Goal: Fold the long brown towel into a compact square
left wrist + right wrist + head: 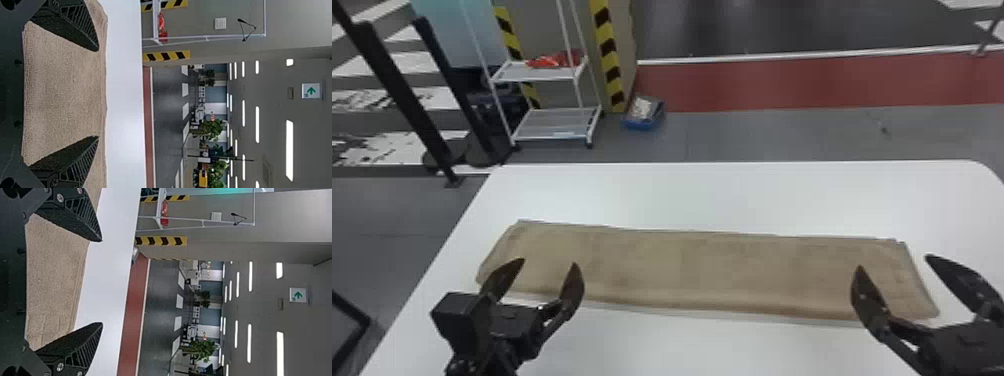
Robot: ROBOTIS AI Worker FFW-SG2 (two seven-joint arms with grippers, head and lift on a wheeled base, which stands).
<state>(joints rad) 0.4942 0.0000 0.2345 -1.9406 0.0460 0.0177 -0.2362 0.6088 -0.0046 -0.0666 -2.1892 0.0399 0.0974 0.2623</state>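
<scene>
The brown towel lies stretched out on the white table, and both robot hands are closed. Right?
Not quite: the head view shows the left hand and right hand open, not closed. The brown towel does lie stretched out on the white table.

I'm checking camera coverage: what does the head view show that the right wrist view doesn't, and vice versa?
Head view: the left gripper, and the long brown towel from end to end.
Right wrist view: the green arrow sign, ceiling lights and a leafy plant.
Both: the right gripper, some of the towel, the table, the white rack and the red floor strip.
</scene>
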